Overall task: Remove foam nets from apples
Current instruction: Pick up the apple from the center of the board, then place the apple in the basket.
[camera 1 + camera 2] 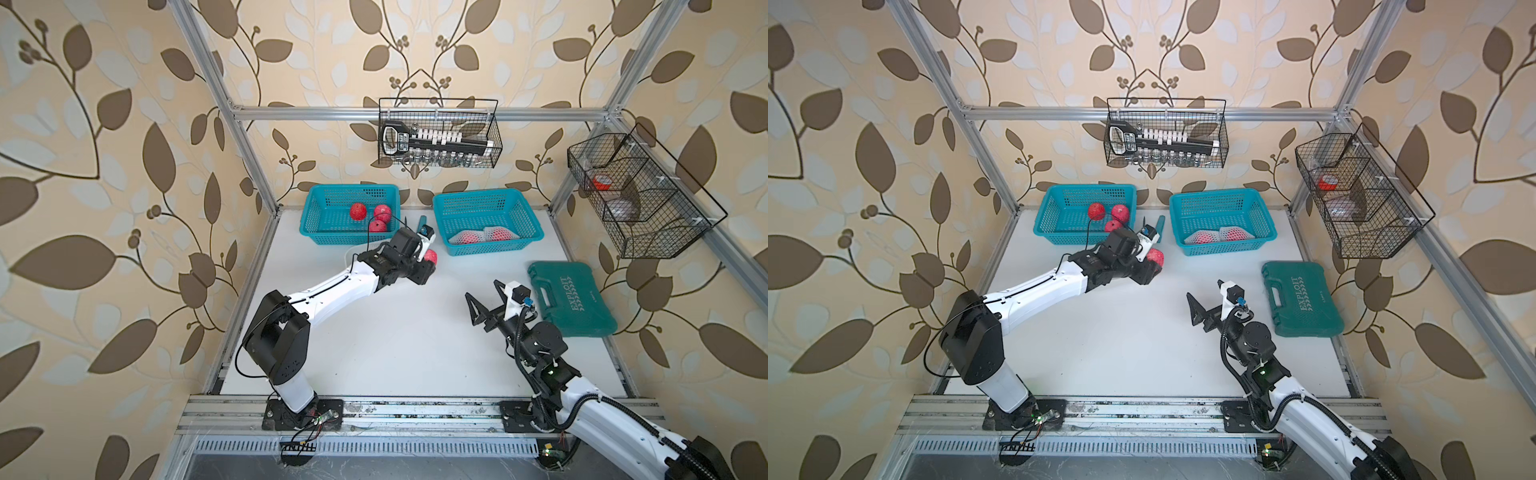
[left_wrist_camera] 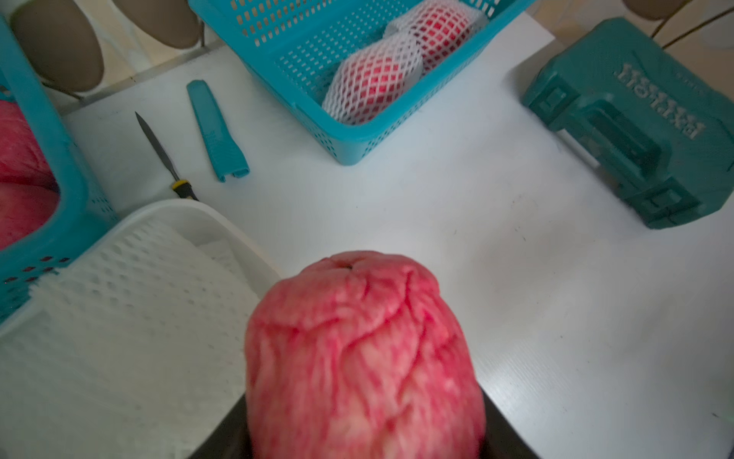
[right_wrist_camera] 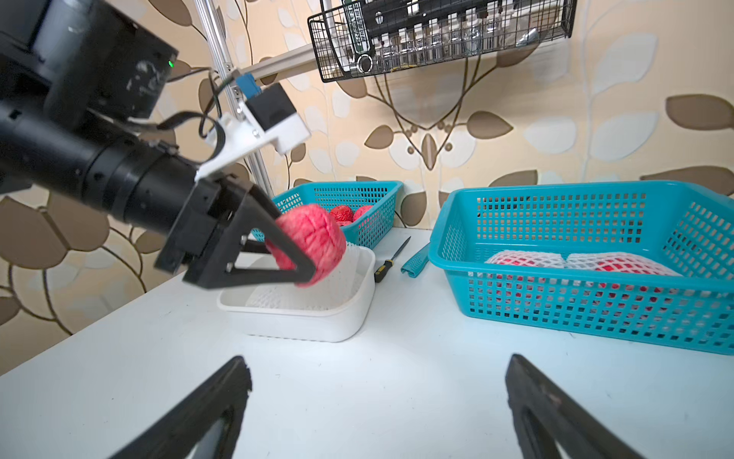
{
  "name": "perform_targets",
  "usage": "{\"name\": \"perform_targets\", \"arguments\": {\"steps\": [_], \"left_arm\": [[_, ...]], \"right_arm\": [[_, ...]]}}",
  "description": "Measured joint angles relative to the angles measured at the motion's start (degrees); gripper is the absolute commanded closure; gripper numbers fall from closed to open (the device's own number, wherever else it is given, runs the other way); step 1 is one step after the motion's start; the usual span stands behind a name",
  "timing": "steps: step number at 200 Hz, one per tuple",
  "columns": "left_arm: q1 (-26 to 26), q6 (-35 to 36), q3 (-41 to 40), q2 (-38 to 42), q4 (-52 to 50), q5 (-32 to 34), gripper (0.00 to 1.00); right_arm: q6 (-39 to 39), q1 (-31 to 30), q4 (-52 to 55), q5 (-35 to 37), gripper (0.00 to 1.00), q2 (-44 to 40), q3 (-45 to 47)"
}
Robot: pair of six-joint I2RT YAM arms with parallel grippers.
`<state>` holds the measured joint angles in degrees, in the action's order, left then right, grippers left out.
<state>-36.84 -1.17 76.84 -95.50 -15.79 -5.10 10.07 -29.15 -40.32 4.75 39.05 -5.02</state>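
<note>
**Bimanual cell, left arm holding fruit.** The left gripper (image 1: 424,262) is clamping a bare apple (image 1: 431,257), its jaws standing partly apart against the fruit's sides. The apple is hanging clear of the table (image 1: 395,340) and is wearing no net. In the left wrist view the apple (image 2: 365,357) is filling the gap between the jaws, its dimpled end pointing away from the wrist.

Below these jaws and off to one side, a white tub (image 2: 178,206) is holding loose nets (image 2: 119,318). In the right wrist view the apple (image 3: 313,242) is showing in front of the tub (image 3: 302,324), above its rim.

Ahead of the left jaws, the right basket (image 2: 357,151) is holding two netted apples (image 2: 373,79), which are lying side by side and touching. Beside the jaws, past the tub, the left basket (image 1: 353,188) is holding three bare apples (image 1: 358,211) grouped close together. Between the baskets, ahead of the jaws, a knife (image 2: 159,151) and its sheath (image 2: 214,131) are lying on the table, near each other but apart.

The right gripper (image 1: 481,288) is hovering over the table with its jaws spread wide and nothing between them. In its wrist view the gripper (image 3: 377,359) is facing the left gripper (image 3: 304,258), with the tub beyond its jaws and well apart. A tool case (image 1: 571,303) is lying just beside the right gripper, on the side away from the left arm.
</note>
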Motion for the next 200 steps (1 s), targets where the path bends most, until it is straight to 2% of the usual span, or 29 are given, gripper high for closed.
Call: {"name": "perform_targets", "arguments": {"steps": [73,123,200], "left_arm": [[16.0,0.0,8.6,-2.6,1.0,-3.1,0.43],[23.6,1.7,21.0,-13.0,-2.1,-3.4,0.42],[32.4,4.2,39.7,-28.1,-10.6,-3.8,0.42]], "right_arm": [[0.0,0.0,0.2,-1.5,0.0,7.0,-0.6],[0.0,0.0,0.5,-1.6,0.0,7.4,-2.1],[0.0,0.0,1.1,-1.6,0.0,7.1,-2.1]]}}
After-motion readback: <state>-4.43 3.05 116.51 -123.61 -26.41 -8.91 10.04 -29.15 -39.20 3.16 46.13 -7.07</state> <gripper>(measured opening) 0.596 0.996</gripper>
